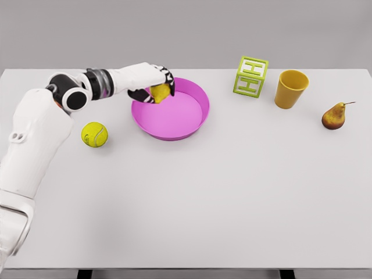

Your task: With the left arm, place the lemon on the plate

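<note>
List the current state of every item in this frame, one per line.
Left hand: shut on the lemon, over the plate's left rim.
Lemon: held in the fingers, not yet released.
Plate: upright on the table.
Tennis ball: resting left of the plate.
Block: resting, H face forward.
Cup: upright.
Pear: resting, stem up-right.

A simulated lab bench: bare white table (232, 203) against grey wall (186, 29).
</note>
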Controlling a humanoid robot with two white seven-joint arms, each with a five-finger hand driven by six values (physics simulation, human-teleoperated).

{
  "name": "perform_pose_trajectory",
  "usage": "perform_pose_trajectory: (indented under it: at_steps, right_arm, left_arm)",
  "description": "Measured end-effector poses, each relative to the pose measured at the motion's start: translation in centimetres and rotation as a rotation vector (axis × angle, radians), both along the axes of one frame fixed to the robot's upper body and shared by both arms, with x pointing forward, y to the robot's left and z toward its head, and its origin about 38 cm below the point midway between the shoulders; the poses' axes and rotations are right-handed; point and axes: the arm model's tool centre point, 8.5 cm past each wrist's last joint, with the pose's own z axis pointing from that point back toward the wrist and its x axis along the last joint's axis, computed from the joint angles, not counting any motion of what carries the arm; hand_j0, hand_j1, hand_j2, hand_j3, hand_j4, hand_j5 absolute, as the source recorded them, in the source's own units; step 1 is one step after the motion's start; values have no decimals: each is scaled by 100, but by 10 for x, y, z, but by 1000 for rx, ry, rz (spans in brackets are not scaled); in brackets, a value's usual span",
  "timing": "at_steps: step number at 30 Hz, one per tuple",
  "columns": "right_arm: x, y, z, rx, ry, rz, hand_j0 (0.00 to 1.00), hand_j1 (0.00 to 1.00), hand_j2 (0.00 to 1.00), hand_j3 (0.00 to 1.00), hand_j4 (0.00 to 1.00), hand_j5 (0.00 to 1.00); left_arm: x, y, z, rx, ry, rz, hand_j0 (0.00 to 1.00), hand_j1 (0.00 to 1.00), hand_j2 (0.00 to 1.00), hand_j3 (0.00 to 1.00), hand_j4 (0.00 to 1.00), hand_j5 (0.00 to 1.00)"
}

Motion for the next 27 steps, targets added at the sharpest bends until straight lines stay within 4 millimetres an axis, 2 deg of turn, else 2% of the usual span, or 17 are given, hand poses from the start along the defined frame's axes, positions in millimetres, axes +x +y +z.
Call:
perform_pose_trajectory:
  at_steps: [3, 5, 6, 7, 15, 16, 18, 22, 25, 27]
  right_arm:
    - [0, 0, 0, 0, 0, 0, 100, 100, 100, 100, 100, 100]
    - [0, 0, 0, 0, 0, 0, 100, 100, 100, 100, 100, 100]
    - [0, 0, 0, 0, 0, 0, 100, 100, 100, 100, 100, 100]
    - [0, 0, 0, 0, 0, 0, 100, 100, 100, 100, 100, 100]
    - [0, 0, 0, 0, 0, 0, 100, 100, 100, 100, 100, 100]
    - [0, 0, 0, 0, 0, 0, 100, 100, 100, 100, 100, 100]
    - [0, 0, 0, 0, 0, 0, 100, 100, 100, 100, 100, 100]
    - [0, 0, 0, 0, 0, 0, 100, 100, 100, 100, 100, 100]
    - [0, 0, 0, 0, 0, 0, 100, 100, 100, 100, 100, 100]
    - [0, 0, 0, 0, 0, 0, 100, 100, 100, 100, 100, 100]
  left_arm:
    - [-1, -7, -2, 3, 5, -14, 61, 61, 61, 61, 61, 61]
    - [-2, -9, -4, 7, 7, -21, 85, 85, 85, 85, 85, 85]
    - [-2, -10, -4, 8, 7, -23, 90, 90, 90, 90, 90, 90]
    - [-3, -11, -4, 9, 7, -25, 99, 99, 99, 99, 99, 99]
    - [-6, -15, 0, 9, -15, -68, 100, 100, 100, 100, 100, 100]
    - [-12, -15, -8, 6, -7, -80, 100, 100, 100, 100, 100, 100]
    - [-20, -14, -1, -15, -34, -104, 100, 100, 100, 100, 100, 100]
    - [-44, 20, 12, -78, -63, -125, 100, 100, 100, 100, 100, 100]
    - [-67, 56, 10, -143, -58, -100, 100, 100, 100, 100, 100, 100]
    - [-77, 77, 25, -184, -100, -73, 100, 100, 100, 100, 100, 100]
